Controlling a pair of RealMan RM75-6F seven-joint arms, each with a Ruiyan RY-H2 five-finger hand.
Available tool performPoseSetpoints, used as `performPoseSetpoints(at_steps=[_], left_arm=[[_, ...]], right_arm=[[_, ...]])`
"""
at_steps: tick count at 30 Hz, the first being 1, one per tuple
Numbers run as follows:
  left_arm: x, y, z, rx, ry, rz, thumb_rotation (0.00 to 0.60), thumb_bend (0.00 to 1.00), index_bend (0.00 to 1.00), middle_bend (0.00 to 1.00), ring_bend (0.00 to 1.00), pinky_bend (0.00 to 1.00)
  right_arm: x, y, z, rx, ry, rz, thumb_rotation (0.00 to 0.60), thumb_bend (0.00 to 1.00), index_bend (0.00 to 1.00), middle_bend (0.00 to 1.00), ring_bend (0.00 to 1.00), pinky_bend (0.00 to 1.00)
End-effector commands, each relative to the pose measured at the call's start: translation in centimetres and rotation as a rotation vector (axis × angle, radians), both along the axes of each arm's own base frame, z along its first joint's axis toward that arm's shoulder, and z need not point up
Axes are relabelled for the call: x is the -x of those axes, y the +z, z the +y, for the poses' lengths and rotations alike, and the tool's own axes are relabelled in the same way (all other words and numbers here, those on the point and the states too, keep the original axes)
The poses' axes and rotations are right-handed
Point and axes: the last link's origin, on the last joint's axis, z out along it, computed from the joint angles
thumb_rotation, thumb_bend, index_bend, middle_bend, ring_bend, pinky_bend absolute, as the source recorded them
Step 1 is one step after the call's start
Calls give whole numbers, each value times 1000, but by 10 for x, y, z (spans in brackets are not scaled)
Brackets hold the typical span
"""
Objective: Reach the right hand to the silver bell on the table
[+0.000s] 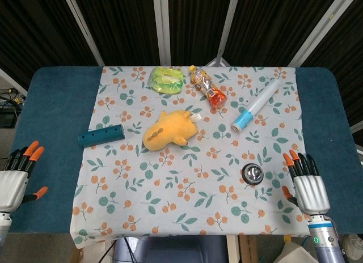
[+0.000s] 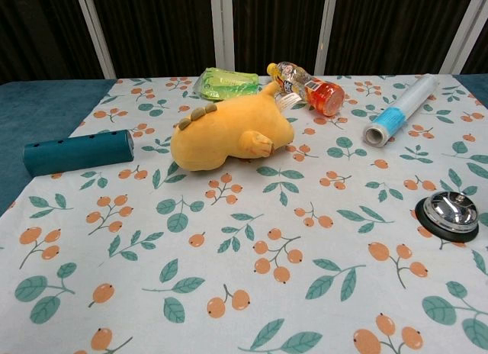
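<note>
The silver bell point(image 1: 252, 173) with a black base sits on the floral cloth toward the front right; the chest view shows the silver bell point(image 2: 451, 214) at its right edge. My right hand point(image 1: 307, 186) lies flat near the table's front right corner, right of the bell and apart from it, fingers straight and holding nothing. My left hand point(image 1: 15, 177) rests at the front left edge, fingers extended and empty. Neither hand appears in the chest view.
A yellow plush toy point(image 1: 169, 130) lies mid-table, a teal cylinder point(image 1: 101, 135) to its left. At the back are a green packet point(image 1: 166, 79), a small orange bottle point(image 1: 207, 87) and a white-blue tube point(image 1: 256, 105). The blue table point(image 1: 54, 104) borders the cloth.
</note>
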Motion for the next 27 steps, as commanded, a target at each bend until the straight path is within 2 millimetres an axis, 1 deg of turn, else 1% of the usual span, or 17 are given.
performPoseSetpoints(at_steps=[1, 11, 17, 20, 22, 25, 27], left_arm=[[0, 0, 0, 0, 1, 0, 600, 11, 0, 0, 0, 0], [0, 1, 0, -3, -2, -4, 600, 11, 0, 0, 0, 0], [1, 1, -1, -2, 4, -6, 600, 11, 0, 0, 0, 0], [1, 0, -1, 0, 4, -3, 600, 11, 0, 0, 0, 0], [1, -1, -1, 3, 4, -1, 600, 11, 0, 0, 0, 0], [1, -1, -1, 5, 4, 1, 600, 11, 0, 0, 0, 0], [1, -1, -1, 5, 5, 1, 600, 11, 0, 0, 0, 0]], right_arm=[[0, 0, 0, -1, 0, -1, 600, 352, 0, 0, 0, 0], [-4, -7, 3, -33, 18, -5, 600, 352, 0, 0, 0, 0], [-5, -20, 4, -88, 19, 12, 600, 366, 0, 0, 0, 0], [-6, -29, 4, -122, 18, 29, 600, 495, 0, 0, 0, 0], [-6, -35, 2, -144, 22, 53, 600, 614, 0, 0, 0, 0], [-6, -44, -1, -167, 24, 81, 600, 694, 0, 0, 0, 0], [-6, -49, -3, -179, 17, 89, 600, 710, 0, 0, 0, 0]])
